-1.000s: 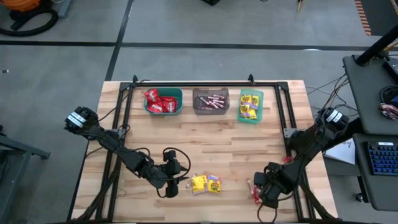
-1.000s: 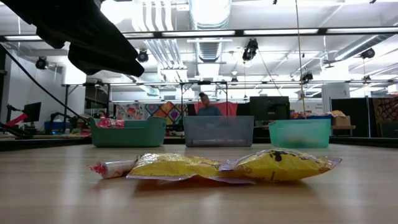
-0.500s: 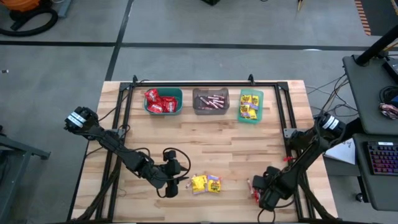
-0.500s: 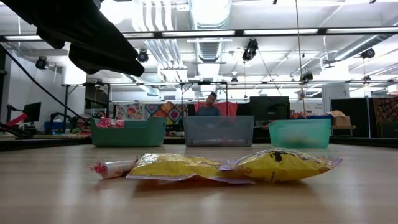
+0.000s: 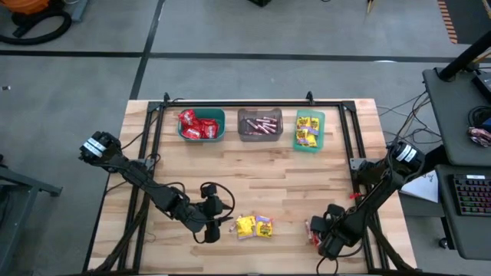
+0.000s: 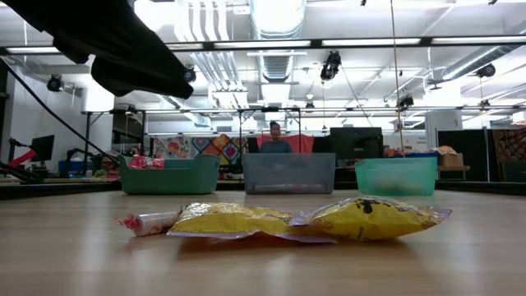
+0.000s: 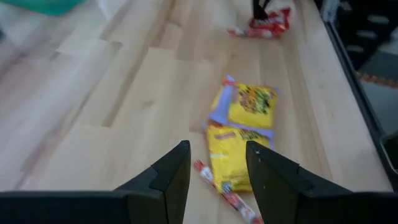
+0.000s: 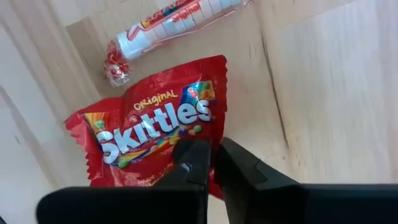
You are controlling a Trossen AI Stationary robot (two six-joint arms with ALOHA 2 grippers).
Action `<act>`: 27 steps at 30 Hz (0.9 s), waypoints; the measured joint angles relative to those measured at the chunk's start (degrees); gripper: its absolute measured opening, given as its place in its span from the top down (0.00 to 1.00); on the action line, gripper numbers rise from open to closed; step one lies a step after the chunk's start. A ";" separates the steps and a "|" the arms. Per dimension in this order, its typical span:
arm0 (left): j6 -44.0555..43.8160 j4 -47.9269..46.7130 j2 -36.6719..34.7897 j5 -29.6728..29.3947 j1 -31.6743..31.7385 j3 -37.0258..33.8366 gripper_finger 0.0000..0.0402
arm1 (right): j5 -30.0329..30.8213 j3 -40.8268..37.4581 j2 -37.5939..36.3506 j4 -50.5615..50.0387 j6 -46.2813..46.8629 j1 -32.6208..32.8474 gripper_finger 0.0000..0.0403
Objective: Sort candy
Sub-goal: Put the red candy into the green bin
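Observation:
A red packet of candy point(image 8: 149, 134) lies flat on the wood near the table's near right edge, with a pinkish stick point(image 8: 177, 22) beside it. My right gripper point(image 8: 213, 148) points down at the packet point(image 5: 313, 232) and is shut on it. Two yellow packets point(image 7: 241, 127) lie side by side near the middle of the near edge, with a thin pinkish stick point(image 7: 227, 194) next to them. My left gripper point(image 7: 217, 155) hovers open just left of them point(image 5: 255, 226), touching nothing. My right gripper pinches the red packet's edge near one corner point(image 8: 216, 179) between its two fingers. The fingers come from above, pointing down. The packet lies flat on the table, its printed face up.
Three bins stand in a row at the far side: a teal one point(image 5: 201, 124) with red packets, a grey one point(image 5: 259, 124) with pinkish sticks, a green one point(image 5: 309, 130) with yellow packets. A black frame point(image 5: 349, 146) runs around the table. A person shows far behind the bins point(image 6: 275, 136).
My right gripper has sunk a little toward the table, down onto the red packet. The candy has stayed where it lay.

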 joint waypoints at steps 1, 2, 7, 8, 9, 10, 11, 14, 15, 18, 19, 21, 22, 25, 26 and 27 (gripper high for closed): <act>-0.27 0.10 0.00 -1.08 0.00 0.00 0.65 | 0.25 -0.02 -0.17 -0.02 0.03 0.02 0.96; -0.56 0.05 -0.02 -1.89 0.00 0.00 0.65 | 0.51 -0.02 -0.55 -0.18 0.07 0.02 0.96; -0.83 0.06 -0.02 -3.75 0.00 0.00 0.65 | 3.69 -0.37 -3.67 -2.68 0.99 -0.07 0.98; -0.84 0.07 -0.06 -3.90 0.00 0.00 0.65 | 4.62 -0.45 -4.81 -3.76 1.44 -0.12 0.98; -0.84 0.08 -0.07 -3.95 0.00 0.00 0.65 | 5.90 -0.44 -5.87 -4.15 1.61 -0.17 0.98; -0.84 0.08 -0.09 -3.96 0.00 0.00 0.65 | 7.14 -0.35 -6.93 -4.36 1.77 -0.16 0.98; -0.81 0.10 -0.11 -3.99 0.00 0.00 0.65 | 8.35 -0.31 -7.98 -4.84 1.93 -0.10 0.98; -0.71 0.59 -0.11 -4.03 0.00 0.00 0.65 | 14.27 -0.33 -10.70 -5.48 2.05 -0.07 0.98; -0.69 0.89 -0.11 -4.07 0.00 0.00 0.65 | 16.88 -0.33 -11.75 -5.30 2.07 -0.11 0.98; -0.09 1.90 -0.11 -4.14 0.00 0.00 0.65 | 24.99 -0.31 -14.15 -5.33 2.12 -0.17 0.98; 0.37 2.52 -0.11 -4.12 0.00 0.00 0.65 | 27.79 -0.31 -14.72 -5.33 2.01 -0.21 0.98; 1.45 4.04 -0.13 -4.15 0.00 0.00 0.65 | 32.22 -0.31 -15.92 -5.13 1.27 -0.71 0.98; 2.15 4.72 -0.13 -4.16 0.00 0.00 0.65 | 34.24 -0.29 -16.44 -4.92 0.43 -1.12 0.98; 4.54 7.12 -0.13 -4.14 0.00 0.00 0.65 | 40.12 -0.26 -16.73 -3.43 -2.64 -2.58 0.98; 5.27 8.25 -0.13 -4.15 0.00 0.00 0.65 | 41.96 -0.26 -16.71 -2.64 -4.01 -3.15 0.98; 5.79 9.49 -0.13 -4.20 0.00 0.00 0.65 | 43.77 -0.26 -16.70 -1.46 -5.45 -3.81 0.98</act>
